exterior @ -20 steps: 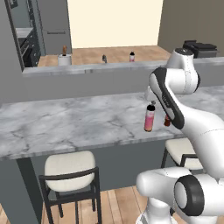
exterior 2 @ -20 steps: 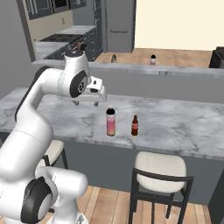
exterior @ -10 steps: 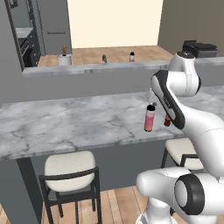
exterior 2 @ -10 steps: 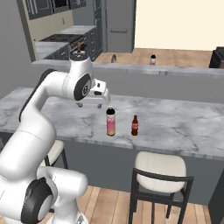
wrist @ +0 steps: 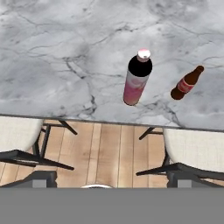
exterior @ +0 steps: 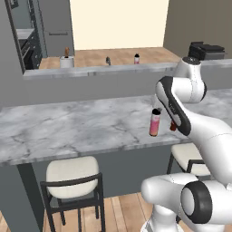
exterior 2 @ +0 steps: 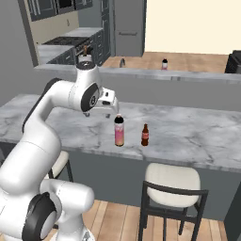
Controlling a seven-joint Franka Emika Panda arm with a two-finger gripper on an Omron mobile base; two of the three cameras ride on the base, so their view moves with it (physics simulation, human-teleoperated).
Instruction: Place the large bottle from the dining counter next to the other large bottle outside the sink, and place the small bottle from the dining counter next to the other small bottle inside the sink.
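Large bottle [exterior 2: 119, 131], pink label and dark top, upright on the marble desk [exterior 2: 197, 132] near its front edge. Small brown cola bottle [exterior 2: 145, 135], red label, upright just beside the large bottle, apart from it; seen from the hand camera the large one stands above the gap between two cream stools [exterior 2: 170, 180], the small one above the right stool. Pincer [exterior 2: 111, 106] hangs off to the side of the large bottle, still some way from its cap, jaws wide apart, holding nothing. Another large bottle [exterior 2: 164, 64] beyond the far ledge behind the desk.
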